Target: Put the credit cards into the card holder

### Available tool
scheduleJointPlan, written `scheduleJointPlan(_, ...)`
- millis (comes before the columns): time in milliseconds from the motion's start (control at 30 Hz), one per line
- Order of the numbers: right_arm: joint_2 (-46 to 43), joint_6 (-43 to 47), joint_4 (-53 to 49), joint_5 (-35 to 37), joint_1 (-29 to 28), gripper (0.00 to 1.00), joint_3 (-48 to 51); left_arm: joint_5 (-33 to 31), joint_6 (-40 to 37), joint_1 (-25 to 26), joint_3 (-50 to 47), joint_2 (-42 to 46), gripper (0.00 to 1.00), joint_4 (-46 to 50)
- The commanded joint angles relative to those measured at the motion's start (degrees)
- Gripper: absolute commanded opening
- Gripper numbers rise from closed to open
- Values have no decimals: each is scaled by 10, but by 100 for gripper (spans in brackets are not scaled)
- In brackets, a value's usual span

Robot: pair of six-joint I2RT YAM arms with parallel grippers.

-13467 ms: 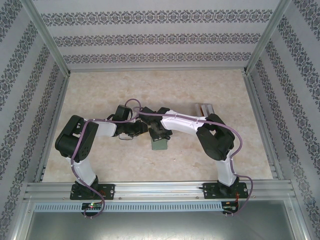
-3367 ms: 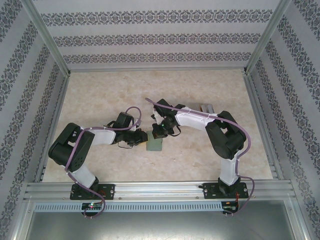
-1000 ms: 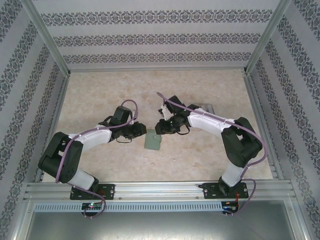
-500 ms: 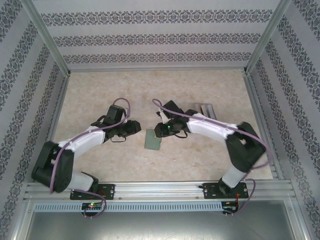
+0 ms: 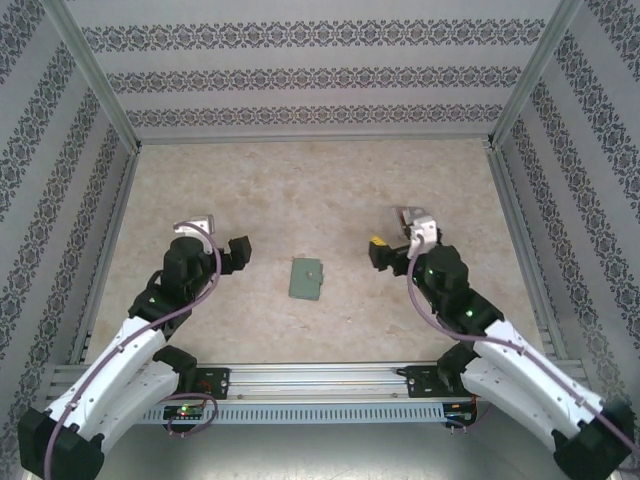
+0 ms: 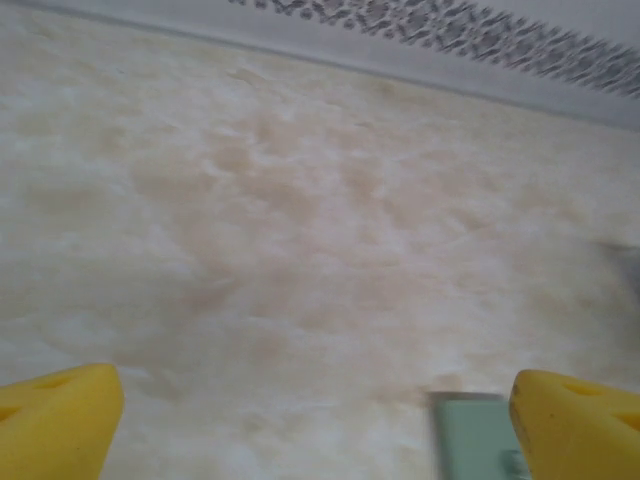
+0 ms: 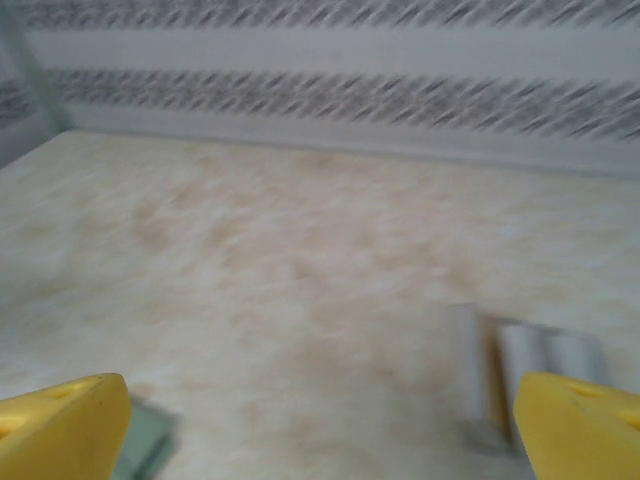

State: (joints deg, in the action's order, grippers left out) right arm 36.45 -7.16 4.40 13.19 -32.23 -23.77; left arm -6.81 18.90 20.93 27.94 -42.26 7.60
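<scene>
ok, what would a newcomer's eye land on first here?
The green wallet, lying flat in the middle of the table between the two arms. Next, the left gripper and right gripper, one on each side of it, both wide open and empty. A blurred clear rack stands ahead of the right gripper.

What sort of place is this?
Probably a lab test booth: aluminium frame posts, patterned wallpaper panels on three sides, a marble-look table with a mounting rail at its near edge.

Marbled beige table (image 5: 300, 190); green card holder (image 5: 306, 279) flat mid-table.
</scene>
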Motion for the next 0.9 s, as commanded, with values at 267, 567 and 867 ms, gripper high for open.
scheduleJointPlan(267,-39,66,196,-55,206,98,192,-83,-219,-52,-122,-92,99,-312)
scheduleJointPlan(567,191,55,364,-106,249,98,166,14,-202,-125,-141,-259,100,-501)
scheduleJointPlan(867,340,72,433,-110,274,98,97,88,-196,-204,-129,-362,100,-622)
